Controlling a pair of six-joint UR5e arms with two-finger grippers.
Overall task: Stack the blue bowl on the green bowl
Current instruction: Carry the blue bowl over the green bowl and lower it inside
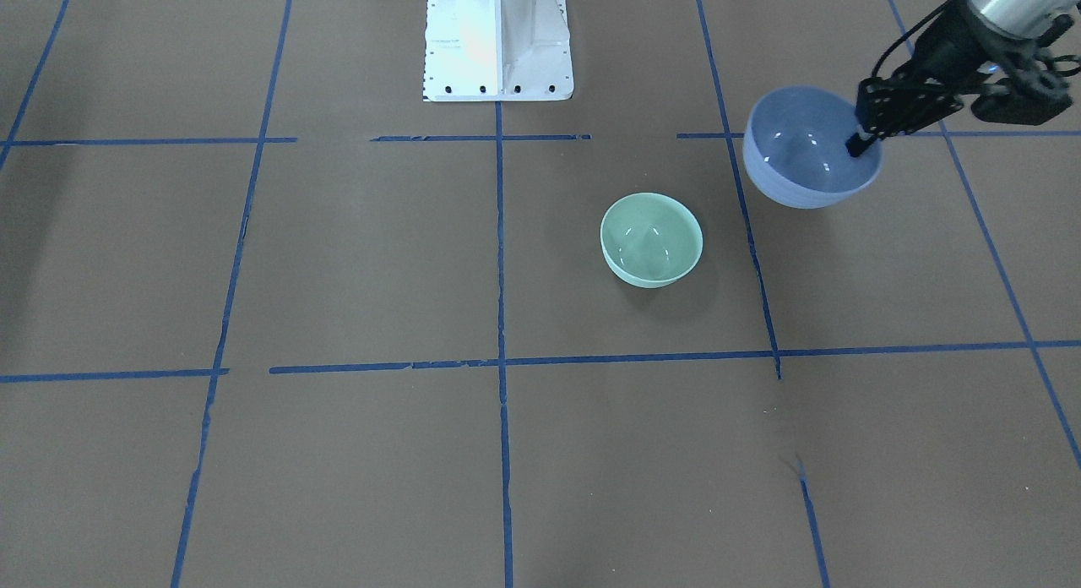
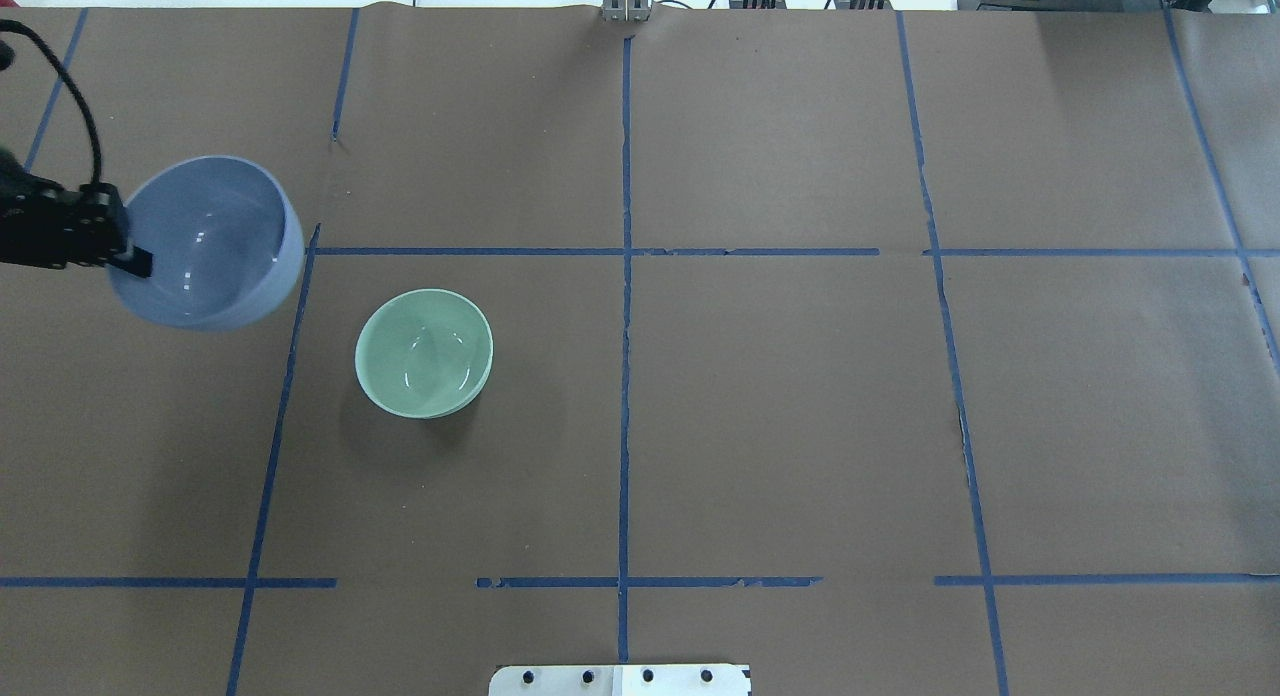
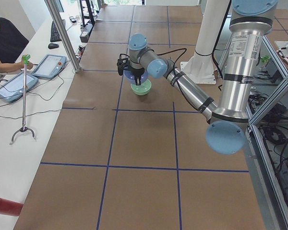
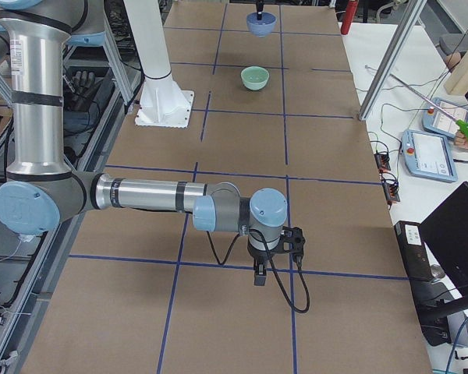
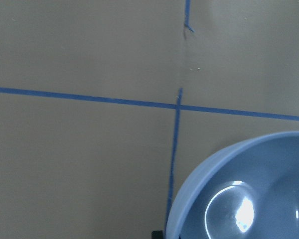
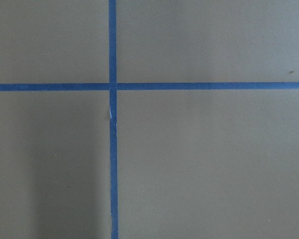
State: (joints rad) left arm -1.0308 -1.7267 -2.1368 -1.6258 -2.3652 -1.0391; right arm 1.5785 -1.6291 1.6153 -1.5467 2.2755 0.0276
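Blue bowl [image 1: 802,153]: aloft near green bowl [image 1: 651,238], rim pinched by left gripper [image 1: 863,142] fingers. Right gripper [image 4: 260,274] fingers: cannot tell whether open or closed; empty.

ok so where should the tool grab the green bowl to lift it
Probably by the rim, from straight above: the green bowl sits upright and open, so one finger can go inside the wall and one outside, as the left tool holds the blue bowl.
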